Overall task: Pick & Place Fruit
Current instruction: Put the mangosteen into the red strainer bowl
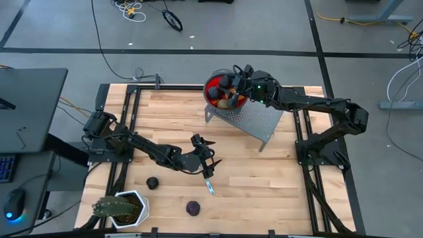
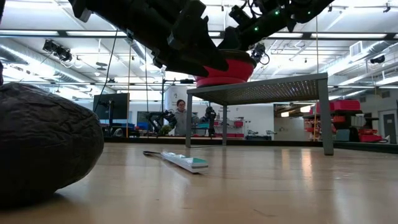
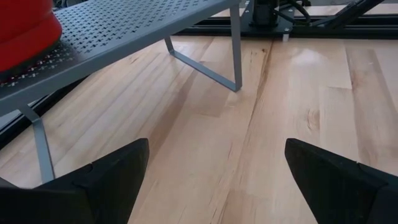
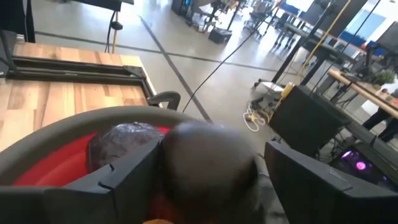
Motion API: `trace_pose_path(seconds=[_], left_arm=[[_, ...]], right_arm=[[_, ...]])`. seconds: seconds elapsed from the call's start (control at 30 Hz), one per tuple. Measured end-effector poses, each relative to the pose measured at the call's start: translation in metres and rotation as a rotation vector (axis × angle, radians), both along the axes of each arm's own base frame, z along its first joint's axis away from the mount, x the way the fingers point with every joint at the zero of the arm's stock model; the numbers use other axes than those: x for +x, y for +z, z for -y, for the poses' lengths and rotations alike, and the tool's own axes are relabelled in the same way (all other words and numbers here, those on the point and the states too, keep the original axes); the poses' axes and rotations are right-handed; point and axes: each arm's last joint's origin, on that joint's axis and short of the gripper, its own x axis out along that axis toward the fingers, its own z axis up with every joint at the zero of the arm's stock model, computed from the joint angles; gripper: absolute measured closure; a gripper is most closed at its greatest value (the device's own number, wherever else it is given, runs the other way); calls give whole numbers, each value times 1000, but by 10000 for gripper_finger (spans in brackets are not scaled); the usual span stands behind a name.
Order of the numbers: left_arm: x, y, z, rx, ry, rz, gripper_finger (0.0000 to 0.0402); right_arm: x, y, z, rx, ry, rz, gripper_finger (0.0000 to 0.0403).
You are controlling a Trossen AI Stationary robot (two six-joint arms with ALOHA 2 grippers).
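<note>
Fruit (image 4: 208, 165), dark and rounded, sits between my right gripper's (image 4: 211, 180) spread fingers above the red bowl (image 1: 213, 88). My left gripper (image 1: 206, 158) gapes empty over the wood table (image 1: 264, 185); workshop floor beyond.

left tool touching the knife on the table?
Apart. The left wrist view shows only bare wood between the open left tool fingers; in the low view the knife lies clear below the arm.
</note>
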Motion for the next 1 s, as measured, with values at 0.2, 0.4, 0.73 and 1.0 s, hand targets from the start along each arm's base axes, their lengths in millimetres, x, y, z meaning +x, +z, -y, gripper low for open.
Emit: trace_pose_path(seconds=[0.2,0.4,0.73,1.0], left_arm=[[0,0,0,-7,2,3,15],[0,0,0,-4,-2,1,15],[0,0,0,-1,-2,-4,15],[0,0,0,-5,-1,0,15]], right_arm=[[0,-2,0,16,-3,-8,85],[0,0,0,9,-4,8,84],[-11,17,-5,-16,-69,64,84],[-14,20,-1,-55,-213,63,84]])
